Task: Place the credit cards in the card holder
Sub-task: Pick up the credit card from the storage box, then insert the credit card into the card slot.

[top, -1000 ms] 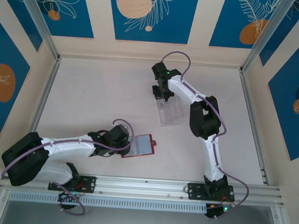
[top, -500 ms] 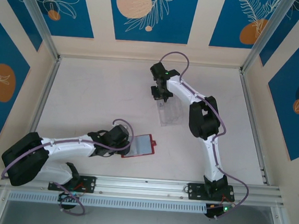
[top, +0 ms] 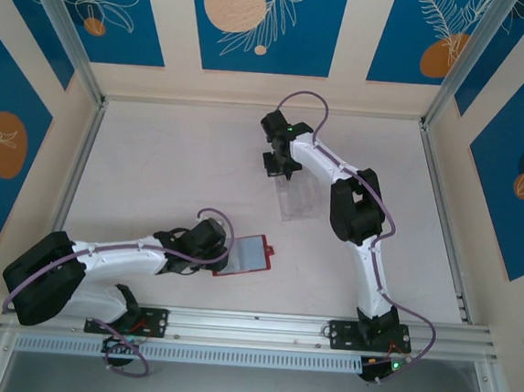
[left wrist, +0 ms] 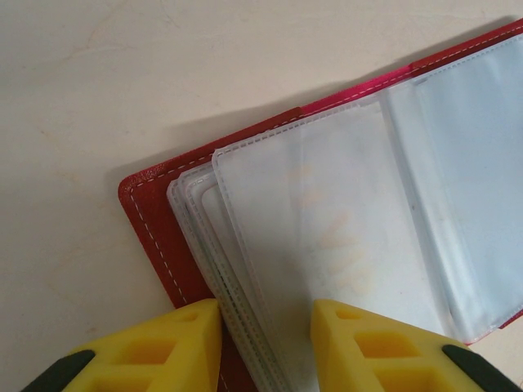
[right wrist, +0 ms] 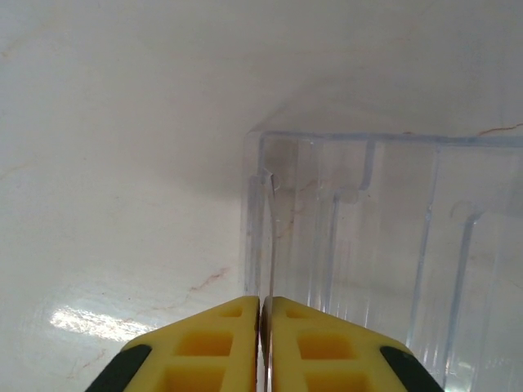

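Right end effector (right wrist: 265,306) pinched closed on a thin pale credit card (right wrist: 266,237), edge-on, at end slot of clear tray (right wrist: 384,245). Left end effector (left wrist: 263,314) part-open, tips on the open red card holder (left wrist: 151,216), flat on counter (left wrist: 106,73).

The scene counts two robot arms, the left arm (top: 119,259) and the right arm (top: 360,212), one dark red card holder (top: 246,255), one clear plastic tray (top: 300,198), one thin pale card (right wrist: 266,237) seen edge-on, and one table (top: 168,165).

Right tool (right wrist: 262,314) grips card (right wrist: 267,245) (edge-on); at clear tray (right wrist: 392,245)
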### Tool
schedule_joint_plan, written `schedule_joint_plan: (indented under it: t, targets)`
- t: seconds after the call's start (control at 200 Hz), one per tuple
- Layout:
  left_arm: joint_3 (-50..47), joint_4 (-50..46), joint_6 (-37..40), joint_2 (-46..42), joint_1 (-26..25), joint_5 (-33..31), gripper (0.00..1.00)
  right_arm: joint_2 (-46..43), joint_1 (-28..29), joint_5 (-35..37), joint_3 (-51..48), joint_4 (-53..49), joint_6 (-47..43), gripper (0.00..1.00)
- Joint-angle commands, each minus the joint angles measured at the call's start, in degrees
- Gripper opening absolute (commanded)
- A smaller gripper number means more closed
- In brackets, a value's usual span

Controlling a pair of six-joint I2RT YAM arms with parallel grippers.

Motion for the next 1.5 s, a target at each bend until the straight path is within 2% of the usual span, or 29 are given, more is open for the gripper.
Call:
schedule_joint_plan:
  t: [0.0, 0.11, 0.62, 0.74, 0.835, 0.98, 1.24, 1.365, 1.495]
  targets:
    - [-2.49, -3.39, -0.83, 0.84, 0.11, 0.15, 0.33, 0.68, -0.07, -0.02, 1.8, -1.69, -0.85, 0.09]
    - [-2.5, -3.34, -0.88, 0.82, 0.15, 0.15, 0.33, 0.11, -0.07, -0.08, 2.26, -2.26, -1.02, 0.0]
    - [-2.45, -3.75, -0.32, 0.65, 0.1, 0.2, 0.33, -14.96, 2.62, -0.13, -0.14, -3.7, -1.3, 0.0]
    - [-2.32, -4.11, -0.13, 0.25, 0.11, 0.07, 0.32, -22.8, 4.38, -4.3, -9.7, 0.41, -0.16, 0.0]
    - [-2.52, -4.48, -0.07, -0.26, 0.11, -0.02, 0.32, -30.27, 4.85, -12.92, -21.26, 7.24, 1.53, 0.0]
    - [-2.69, -5.14, 0.0, -1.08, 0.11, -0.2, 0.31, -41.23, 5.42, -26.1, -41.95, 24.1, 6.35, 0.0]
    - [-2.86, -5.83, 0.26, -1.12, 0.11, -0.28, 0.28, -46.11, 9.56, -31.7, -62.86, 45.99, 17.05, 0.0]
    - [-3.11, -5.96, -0.03, -1.03, 0.11, -0.2, 0.27, -45.07, 11.21, -32.4, -67.64, 54.01, 20.62, 0.0]
    - [-3.38, -6.26, 0.02, -0.85, 0.11, -0.11, 0.25, -43.27, 13.64, -30.65, -69.7, 57.99, 22.27, 0.0]
